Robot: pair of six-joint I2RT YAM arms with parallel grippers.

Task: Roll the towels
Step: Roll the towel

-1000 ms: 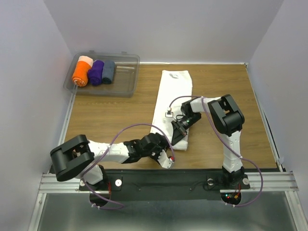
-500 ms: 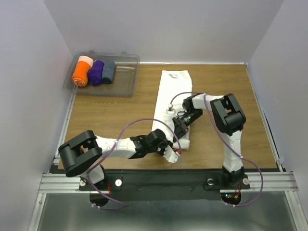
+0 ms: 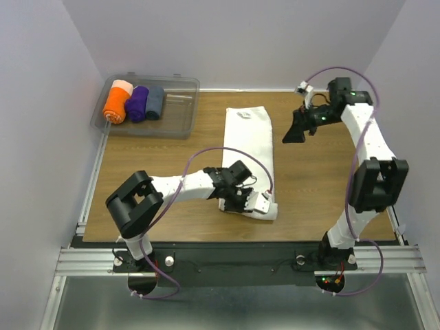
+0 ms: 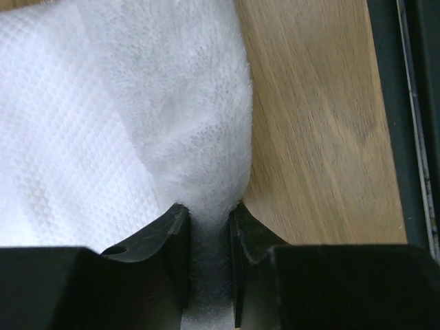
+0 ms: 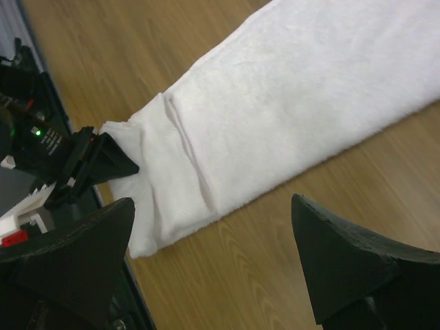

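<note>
The white towel point(image 3: 247, 137) lies lengthwise on the wooden table, and its near end is doubled over into a thick fold. My left gripper point(image 3: 251, 201) is low at that near end. In the left wrist view its jaws point(image 4: 206, 212) are shut on the bunched edge of the towel point(image 4: 137, 103). My right gripper point(image 3: 295, 130) hangs high over the far right of the table, off to the right of the towel's far end. Its jaws point(image 5: 213, 223) stand wide open and hold nothing. That view looks down on the towel point(image 5: 295, 96) and the left gripper point(image 5: 93, 165).
A clear plastic bin point(image 3: 180, 110) stands at the far left corner. It holds an orange roll point(image 3: 115, 106), a purple roll point(image 3: 137, 103) and a grey-blue roll point(image 3: 155, 102). Bare wood point(image 3: 323, 185) lies to the right of the towel.
My right gripper opened, let go of the towel and rose away to the far right. My left gripper moved right onto the towel's near end and shut on it.
</note>
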